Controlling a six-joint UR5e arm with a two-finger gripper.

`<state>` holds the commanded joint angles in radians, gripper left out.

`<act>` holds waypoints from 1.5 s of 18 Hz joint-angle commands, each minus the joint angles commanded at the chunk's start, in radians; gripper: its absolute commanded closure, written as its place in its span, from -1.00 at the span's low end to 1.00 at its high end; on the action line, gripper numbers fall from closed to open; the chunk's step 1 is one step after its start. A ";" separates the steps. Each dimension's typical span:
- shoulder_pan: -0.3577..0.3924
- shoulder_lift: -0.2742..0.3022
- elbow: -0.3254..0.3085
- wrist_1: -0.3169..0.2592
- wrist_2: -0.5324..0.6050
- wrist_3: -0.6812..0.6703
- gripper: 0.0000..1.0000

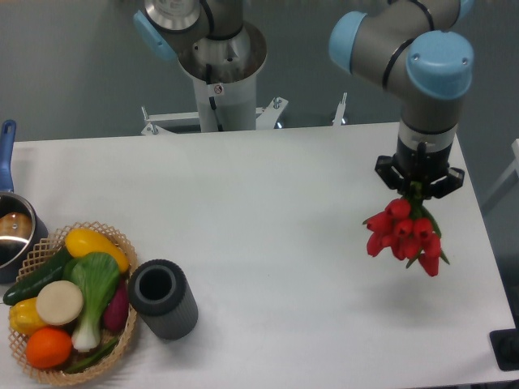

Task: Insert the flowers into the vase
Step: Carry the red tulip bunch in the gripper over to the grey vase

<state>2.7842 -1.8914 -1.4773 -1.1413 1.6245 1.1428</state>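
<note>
The flowers (405, 236), a bunch of red tulip buds with green stems, hang buds-down over the right side of the white table. My gripper (418, 189) is shut on their stems from above, and the bunch is held clear of the table with its shadow below. The vase (163, 297), a short dark grey ribbed cylinder with a round black mouth, stands at the front left, far to the left of the gripper. Its mouth is empty.
A woven wicker basket (122, 243) of vegetables and fruit touches the vase's left side. A steel pot with a blue handle (11, 219) sits at the left edge. The arm's base (219, 81) stands behind the table.
</note>
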 joint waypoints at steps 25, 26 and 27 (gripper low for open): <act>-0.100 0.089 -0.043 0.279 -0.753 -0.345 1.00; -0.104 0.086 -0.047 0.303 -0.785 -0.365 1.00; -0.109 0.084 -0.048 0.328 -0.819 -0.388 1.00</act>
<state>2.6753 -1.8070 -1.5248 -0.8133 0.8057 0.7550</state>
